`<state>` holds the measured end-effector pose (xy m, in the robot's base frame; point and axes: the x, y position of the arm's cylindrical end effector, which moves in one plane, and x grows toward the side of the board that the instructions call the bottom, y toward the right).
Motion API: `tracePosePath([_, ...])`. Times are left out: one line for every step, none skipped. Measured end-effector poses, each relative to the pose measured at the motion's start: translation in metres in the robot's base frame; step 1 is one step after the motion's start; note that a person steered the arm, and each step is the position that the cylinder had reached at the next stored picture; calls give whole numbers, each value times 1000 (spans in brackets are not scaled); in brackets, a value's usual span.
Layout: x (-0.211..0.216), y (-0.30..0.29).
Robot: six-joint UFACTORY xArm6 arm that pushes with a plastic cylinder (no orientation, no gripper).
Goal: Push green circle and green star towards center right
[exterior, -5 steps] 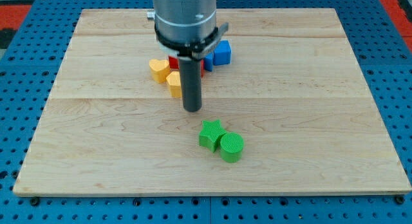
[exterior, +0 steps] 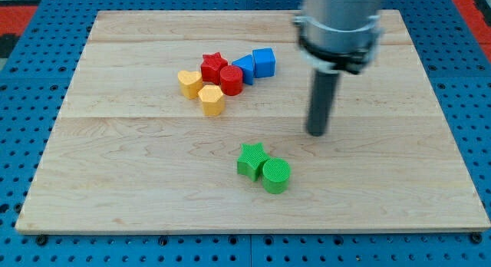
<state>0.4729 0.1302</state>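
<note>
The green star (exterior: 250,159) lies low on the wooden board (exterior: 115,167), just below the middle. The green circle (exterior: 276,176) touches it on its lower right side. My tip (exterior: 316,132) rests on the board up and to the right of both green blocks, apart from them by a short gap. The rod rises from it to the arm's grey housing at the view's top.
A cluster sits above the middle: a yellow heart (exterior: 189,83), a yellow hexagon block (exterior: 212,100), a red star (exterior: 214,67), a red cylinder (exterior: 231,80), and two blue blocks (exterior: 263,62), one partly behind the red ones (exterior: 245,67).
My tip has moved to the view's right, from just left above the green star to its upper right. The cluster, earlier partly hidden by the arm, now shows. No block has moved.
</note>
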Motion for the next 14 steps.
tracePosePath([32, 53])
tracePosePath([80, 50])
tracePosePath([122, 26])
tracePosePath([119, -36])
tracePosePath([74, -118])
tracePosePath([37, -150])
tracePosePath([46, -167])
tracePosePath([38, -210])
tracePosePath([-4, -201])
tracePosePath([-40, -196])
tracePosePath([-38, -157])
tracePosePath([-31, -120])
tracePosePath([28, -119])
tracePosePath([45, -119])
